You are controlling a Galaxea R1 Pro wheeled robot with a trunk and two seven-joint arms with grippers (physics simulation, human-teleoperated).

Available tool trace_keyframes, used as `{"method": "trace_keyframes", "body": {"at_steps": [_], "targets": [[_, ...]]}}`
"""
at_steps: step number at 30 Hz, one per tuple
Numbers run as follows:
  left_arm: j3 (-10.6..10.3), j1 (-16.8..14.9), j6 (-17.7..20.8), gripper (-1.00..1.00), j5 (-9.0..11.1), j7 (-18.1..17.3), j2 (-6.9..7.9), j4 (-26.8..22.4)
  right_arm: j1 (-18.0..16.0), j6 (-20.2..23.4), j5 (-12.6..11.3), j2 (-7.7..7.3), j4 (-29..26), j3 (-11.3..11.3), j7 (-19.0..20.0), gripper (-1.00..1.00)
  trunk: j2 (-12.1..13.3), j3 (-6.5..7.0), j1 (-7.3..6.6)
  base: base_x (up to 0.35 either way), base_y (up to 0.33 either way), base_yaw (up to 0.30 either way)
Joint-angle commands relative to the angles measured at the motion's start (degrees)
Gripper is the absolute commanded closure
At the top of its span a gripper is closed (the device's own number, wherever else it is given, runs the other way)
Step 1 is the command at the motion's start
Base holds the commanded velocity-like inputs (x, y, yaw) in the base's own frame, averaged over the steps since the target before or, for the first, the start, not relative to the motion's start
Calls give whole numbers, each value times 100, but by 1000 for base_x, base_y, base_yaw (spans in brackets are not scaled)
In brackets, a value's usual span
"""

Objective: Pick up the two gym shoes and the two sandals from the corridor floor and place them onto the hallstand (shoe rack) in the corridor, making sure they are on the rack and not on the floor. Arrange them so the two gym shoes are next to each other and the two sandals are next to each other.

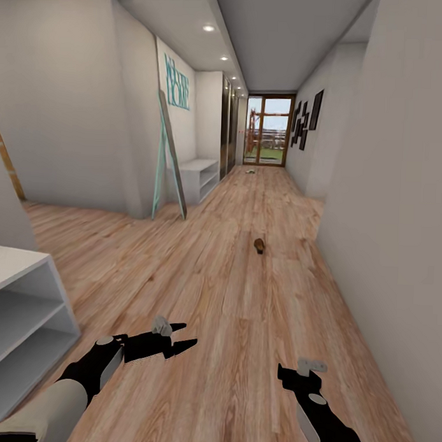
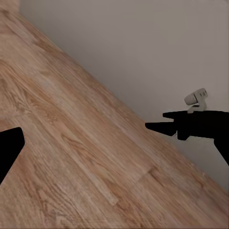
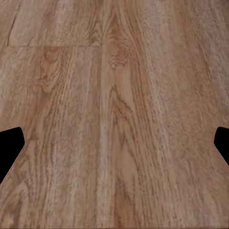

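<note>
stage: robot in transit down the corridor, nothing carried yet; by my read it's heading for the first pickup.
sandal point(image 1: 259, 245): brown, alone on the corridor floor point(image 1: 199, 290), approx 12 o'clock from the robot, slightly twd 1, clear of the R wall. Lying loose mid-walkway, so easy to reach from above.
far item: small pale thing point(image 1: 250, 172) on the floor near the glass door point(image 1: 269, 129), 12 o'clock, too small to say if it's a gym shoe.
other shoes: can't place them from here.
left gripper point(image 1: 178, 338): held low at approx 7 o'clock in the head view, fingers apart, empty; parked fwd so it's ready to drop on a shoe.
right gripper point(image 1: 291, 375): approx 5 o'clock, pointing at bare planks; wrist cam shows both fingertips at the frame edges, wide apart, nothing betw them.
rack cand. 1: white low shelf unit point(image 1: 20, 316) at 8 o'clock, just beside the L arm; left part cut off.
rack cand. 2: low white bench point(image 1: 200, 175) at 11 o'clock, past a leaning mirror point(image 1: 172, 159); can't tell which one is the hallstand.
next, prob.: roll fwd til the sandal is under one gripper, then lower.
</note>
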Motion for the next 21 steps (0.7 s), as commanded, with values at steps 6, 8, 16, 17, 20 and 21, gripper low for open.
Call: {"method": "trace_keyframes", "body": {"at_steps": [6,8,16,17,20,21], "targets": [[0,-4,-35,-100,9,-12,3,9,-3,-29,-50,3,3,-12,1,-100,-2,-6,2,346,-57,0],[0,-4,-35,-100,11,-12,4,10,-3,-29,-50,3,1,-12,1,-100,-2,-6,2,346,-92,0],[0,-4,-35,-100,15,-12,2,12,-3,-30,-50,4,2,-11,1,-100,-2,-6,2,346,-110,0],[0,-4,-35,-100,15,-12,2,12,-3,-29,-50,4,1,-11,1,-100,-2,-6,2,346,-131,0],[0,-4,-35,-100,14,-12,0,11,-3,-30,-50,4,3,-12,1,-100,-2,-6,2,343,-142,0],[0,-4,-35,-100,15,-12,2,12,-3,-30,-50,3,3,-12,1,-100,-2,-6,2,333,-159,0]]}}
